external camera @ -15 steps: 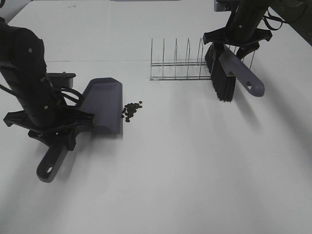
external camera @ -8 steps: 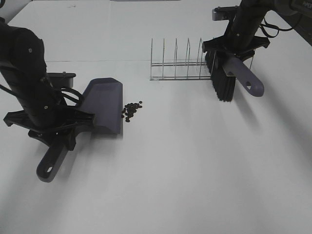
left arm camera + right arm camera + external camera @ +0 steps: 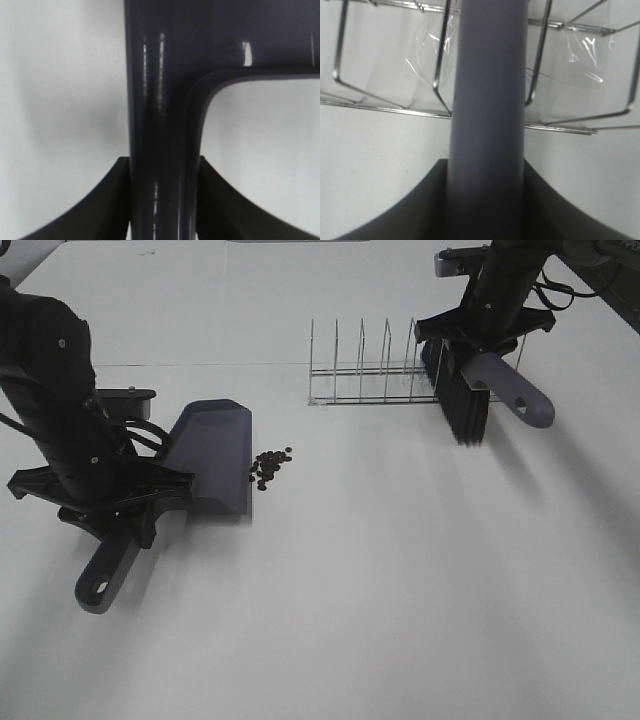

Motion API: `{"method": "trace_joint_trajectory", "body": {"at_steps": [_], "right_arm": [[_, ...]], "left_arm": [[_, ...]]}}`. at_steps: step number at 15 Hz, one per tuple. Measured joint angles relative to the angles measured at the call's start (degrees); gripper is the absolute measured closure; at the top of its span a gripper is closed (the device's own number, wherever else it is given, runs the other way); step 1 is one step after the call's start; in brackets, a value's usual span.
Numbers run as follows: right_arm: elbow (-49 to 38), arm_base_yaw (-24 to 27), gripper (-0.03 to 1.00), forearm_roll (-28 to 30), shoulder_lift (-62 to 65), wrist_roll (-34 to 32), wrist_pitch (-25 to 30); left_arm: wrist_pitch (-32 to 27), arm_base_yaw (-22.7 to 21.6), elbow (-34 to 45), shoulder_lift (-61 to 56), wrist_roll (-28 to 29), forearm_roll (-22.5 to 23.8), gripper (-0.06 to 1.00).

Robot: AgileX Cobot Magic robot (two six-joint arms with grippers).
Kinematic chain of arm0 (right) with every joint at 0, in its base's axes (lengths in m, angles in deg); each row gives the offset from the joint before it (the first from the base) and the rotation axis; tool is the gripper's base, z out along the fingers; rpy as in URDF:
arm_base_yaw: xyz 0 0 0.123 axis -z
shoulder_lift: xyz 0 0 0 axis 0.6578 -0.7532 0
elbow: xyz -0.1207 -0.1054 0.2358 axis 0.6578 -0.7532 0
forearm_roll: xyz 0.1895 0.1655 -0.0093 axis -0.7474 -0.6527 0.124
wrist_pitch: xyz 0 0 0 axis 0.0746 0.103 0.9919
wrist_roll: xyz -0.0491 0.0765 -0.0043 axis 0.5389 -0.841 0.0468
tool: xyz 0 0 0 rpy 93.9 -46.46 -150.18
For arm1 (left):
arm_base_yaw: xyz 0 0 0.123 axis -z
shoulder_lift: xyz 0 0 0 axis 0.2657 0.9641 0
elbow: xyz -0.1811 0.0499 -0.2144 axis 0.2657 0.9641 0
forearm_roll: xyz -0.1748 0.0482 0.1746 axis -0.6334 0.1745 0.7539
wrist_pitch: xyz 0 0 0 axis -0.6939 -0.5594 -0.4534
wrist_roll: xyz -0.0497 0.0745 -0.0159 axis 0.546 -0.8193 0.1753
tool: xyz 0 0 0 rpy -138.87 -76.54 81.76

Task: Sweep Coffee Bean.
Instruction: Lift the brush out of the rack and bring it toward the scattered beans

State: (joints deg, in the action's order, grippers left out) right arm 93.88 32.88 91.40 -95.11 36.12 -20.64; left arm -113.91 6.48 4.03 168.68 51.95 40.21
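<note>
Exterior high: clamping dustpan [image 3: 212,452] handle in left jaws, brush [image 3: 462,405] handle in right jaws near the worktop [image 3: 400,590] far right corner, ideally landing bristles just beyond the coffee bean [image 3: 268,466] lying beside the dustpan lip toward the left edge, then dragging gently.

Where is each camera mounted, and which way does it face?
Exterior high: above, looking down on the white table; both arms, purple-grey plastic dustpan, dark coffee beans, metal wire rack, black-bristled brush.
Left wrist: on left gripper, facing along the dustpan handle; both fingers show.
Right wrist: on right gripper, fingers showing, facing along brush handle toward rack.
Shared: the rack, overhead and right wrist.
</note>
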Motion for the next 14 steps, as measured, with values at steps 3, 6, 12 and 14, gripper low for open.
{"method": "trace_joint_trajectory", "body": {"at_steps": [3,6,12,14], "right_arm": [[0.0,0.0,0.66,1.2,5.3,0.0,-0.2],[0.0,0.0,0.66,1.5,9.2,0.0,1.0],[-0.5,0.0,0.66,1.4,15.5,0.1,9.5],[-4.5,0.0,0.66,-1.8,18.9,1.2,9.6]], "left_arm": [[0.0,0.0,0.0,0.0,0.0,0.0,0.6],[0.0,0.0,0.0,0.0,-0.2,0.0,0.6],[0.1,0.0,0.0,0.0,-1.0,0.0,0.6],[0.1,0.0,0.0,0.0,-0.6,0.1,0.6]]}}
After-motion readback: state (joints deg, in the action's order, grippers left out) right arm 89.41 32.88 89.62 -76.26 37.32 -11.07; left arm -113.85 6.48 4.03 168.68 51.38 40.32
